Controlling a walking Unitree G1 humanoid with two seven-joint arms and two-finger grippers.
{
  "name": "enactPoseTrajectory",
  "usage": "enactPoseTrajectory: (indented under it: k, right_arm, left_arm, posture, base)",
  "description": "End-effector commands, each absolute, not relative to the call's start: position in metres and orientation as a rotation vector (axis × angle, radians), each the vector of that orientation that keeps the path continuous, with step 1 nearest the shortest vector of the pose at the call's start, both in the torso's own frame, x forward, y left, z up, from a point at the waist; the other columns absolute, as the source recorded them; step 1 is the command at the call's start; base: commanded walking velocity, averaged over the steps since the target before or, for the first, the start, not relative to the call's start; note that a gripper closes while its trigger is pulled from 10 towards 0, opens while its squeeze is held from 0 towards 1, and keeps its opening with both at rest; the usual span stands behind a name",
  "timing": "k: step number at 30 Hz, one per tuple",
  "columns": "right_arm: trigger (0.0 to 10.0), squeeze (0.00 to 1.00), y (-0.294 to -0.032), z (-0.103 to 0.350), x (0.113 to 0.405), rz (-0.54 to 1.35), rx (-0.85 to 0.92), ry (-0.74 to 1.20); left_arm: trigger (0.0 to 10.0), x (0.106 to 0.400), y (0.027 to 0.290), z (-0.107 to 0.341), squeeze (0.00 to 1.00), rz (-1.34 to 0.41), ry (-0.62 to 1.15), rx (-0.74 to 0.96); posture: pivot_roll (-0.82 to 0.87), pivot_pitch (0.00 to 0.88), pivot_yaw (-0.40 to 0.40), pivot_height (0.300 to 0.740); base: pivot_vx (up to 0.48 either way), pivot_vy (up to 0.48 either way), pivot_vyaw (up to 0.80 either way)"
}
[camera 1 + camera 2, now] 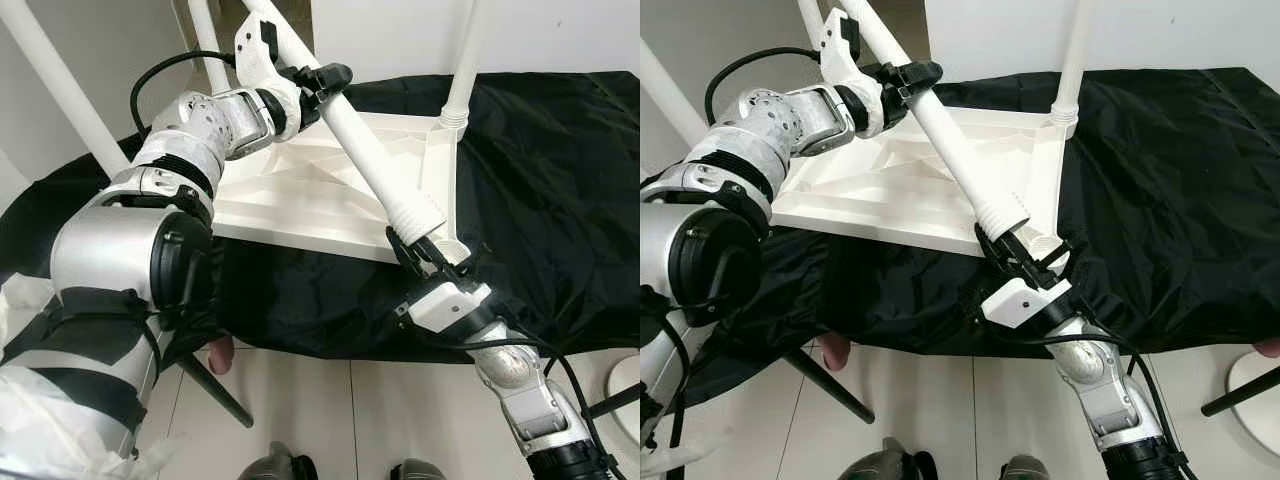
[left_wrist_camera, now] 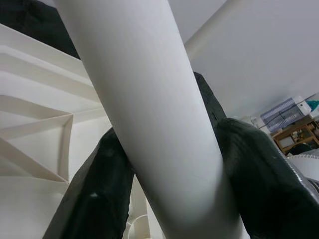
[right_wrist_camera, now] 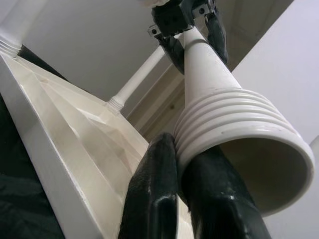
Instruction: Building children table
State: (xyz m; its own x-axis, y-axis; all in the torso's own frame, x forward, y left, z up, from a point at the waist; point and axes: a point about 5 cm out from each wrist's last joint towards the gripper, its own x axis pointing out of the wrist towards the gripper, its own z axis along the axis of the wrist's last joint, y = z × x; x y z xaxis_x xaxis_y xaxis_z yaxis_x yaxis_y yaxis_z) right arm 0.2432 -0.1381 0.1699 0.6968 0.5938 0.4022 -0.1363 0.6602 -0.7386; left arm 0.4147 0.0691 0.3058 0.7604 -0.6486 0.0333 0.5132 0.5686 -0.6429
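Note:
A white table top (image 1: 300,190) lies upside down on a black cloth (image 1: 560,170). One upright leg (image 1: 460,70) stands screwed in at its far right corner. A loose white leg (image 1: 370,160) slants across the top, its ribbed end (image 3: 234,134) down by the near right corner. My left gripper (image 1: 325,85) is shut on the upper part of this leg, with black fingers (image 2: 94,199) on either side of the tube. Low at the corner, my right gripper (image 1: 418,250) is shut on the ribbed end, its fingers (image 3: 154,189) close together against the rim.
Further white legs (image 1: 50,80) rise at the left and back (image 1: 205,40). A person's fingertips (image 1: 220,355) show under the cloth's near edge, another at the right (image 1: 1268,347). Black stand legs (image 1: 215,385) cross the tiled floor. A white round object (image 1: 625,400) sits at the right.

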Motion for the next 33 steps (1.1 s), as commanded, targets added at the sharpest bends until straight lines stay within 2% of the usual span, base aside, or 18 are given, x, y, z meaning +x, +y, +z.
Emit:
enactPoseTrajectory:
  k: [1,7,8,13,14,16,17,33]
  right_arm:
    - [10.0,1.00,-0.134,0.173,0.239,0.470,-0.698,-0.724]
    - [10.0,1.00,-0.135,0.170,0.232,0.382,-0.651,-0.755]
    - [10.0,1.00,-0.135,0.169,0.230,0.364,-0.652,-0.762]
    - [10.0,1.00,-0.138,0.165,0.222,0.297,-0.683,-0.772]
    - [10.0,0.65,-0.139,0.163,0.220,0.282,-0.693,-0.769]
    - [10.0,0.65,-0.140,0.162,0.219,0.275,-0.698,-0.767]
    - [10.0,0.00,-0.141,0.161,0.218,0.267,-0.701,-0.763]
    - [10.0,0.00,-0.148,0.152,0.212,0.158,-0.672,-0.730]
  left_arm:
    - [0.0,0.408,0.062,0.310,0.00,-0.890,0.179,-0.646]
    - [0.0,0.409,0.068,0.313,0.00,-0.861,0.177,-0.662]
    - [10.0,0.410,0.069,0.312,0.00,-0.854,0.184,-0.657]
    - [10.0,0.411,0.073,0.310,0.00,-0.823,0.195,-0.672]
    - [10.0,0.411,0.075,0.309,0.00,-0.812,0.197,-0.682]
    - [10.0,0.412,0.076,0.309,0.00,-0.805,0.199,-0.688]
    - [10.0,0.412,0.076,0.308,0.00,-0.800,0.200,-0.686]
    - [10.0,0.413,0.079,0.305,0.00,-0.764,0.207,-0.693]
  posture:
    - [-0.10,0.003,0.162,0.740]
    - [-0.10,0.001,0.157,0.740]
    - [-0.10,0.001,0.157,0.740]
    - [-0.09,0.000,0.148,0.740]
    - [-0.09,0.000,0.148,0.740]
    - [-0.09,0.000,0.148,0.740]
    - [-0.09,0.000,0.147,0.740]
    - [-0.10,0.016,0.165,0.740]
  base:
    - [0.000,0.000,0.00]
    - [0.000,0.000,0.00]
    - [0.000,0.000,0.00]
    - [0.000,0.000,0.00]
    - [0.000,0.000,0.00]
    - [0.000,0.000,0.00]
    - [0.000,0.000,0.00]
    - [0.000,0.000,0.00]
